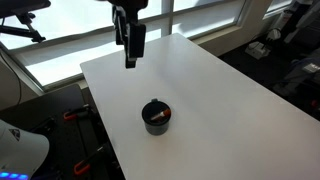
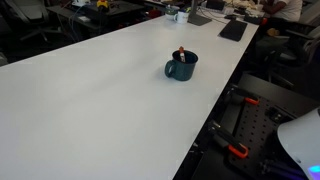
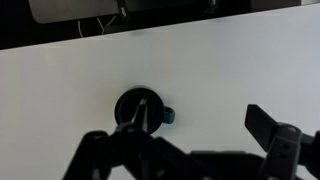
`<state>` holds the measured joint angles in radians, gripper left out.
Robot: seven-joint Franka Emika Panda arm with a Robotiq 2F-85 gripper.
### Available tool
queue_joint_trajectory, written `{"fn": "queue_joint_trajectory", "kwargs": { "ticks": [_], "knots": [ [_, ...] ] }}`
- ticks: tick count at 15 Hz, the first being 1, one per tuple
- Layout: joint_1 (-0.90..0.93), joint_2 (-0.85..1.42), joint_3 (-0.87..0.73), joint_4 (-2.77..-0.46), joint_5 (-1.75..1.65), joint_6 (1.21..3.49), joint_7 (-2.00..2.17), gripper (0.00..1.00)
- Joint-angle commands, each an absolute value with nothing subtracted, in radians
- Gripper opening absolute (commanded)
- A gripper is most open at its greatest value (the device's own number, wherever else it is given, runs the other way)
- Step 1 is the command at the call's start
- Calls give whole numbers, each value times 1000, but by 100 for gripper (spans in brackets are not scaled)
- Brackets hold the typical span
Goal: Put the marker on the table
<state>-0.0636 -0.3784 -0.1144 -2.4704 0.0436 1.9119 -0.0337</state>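
Likely light, stiff and slick: take marker (image 2: 181,53) by tip above cup (image 2: 180,69), using wide-spread, empty gripper (image 1: 129,60) at 11 o'clock.

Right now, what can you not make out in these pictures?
1. Marker: its lower part, hidden by the cup wall in both exterior views.
2. Marker's colours: wrist view, too dark and small.
3. Gripper: the arm above it, cut off by the top edge in an exterior view.
4. Jaws' gap there: too small and dark.
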Motion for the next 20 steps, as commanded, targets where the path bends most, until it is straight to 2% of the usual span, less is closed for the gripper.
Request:
{"fn": "queue_joint_trajectory", "kwargs": {
  "ticks": [1,5,19,20],
  "knots": [
    [-72,-370,-108,-2466,47,1910,-36,100],
    [-73,-353,-108,-2454,49,1914,-32,100],
    [-144,-24,-167,-2294,119,1881,-15,100],
    [-143,-70,-162,-2339,100,1910,-33,100]
  ]
}}
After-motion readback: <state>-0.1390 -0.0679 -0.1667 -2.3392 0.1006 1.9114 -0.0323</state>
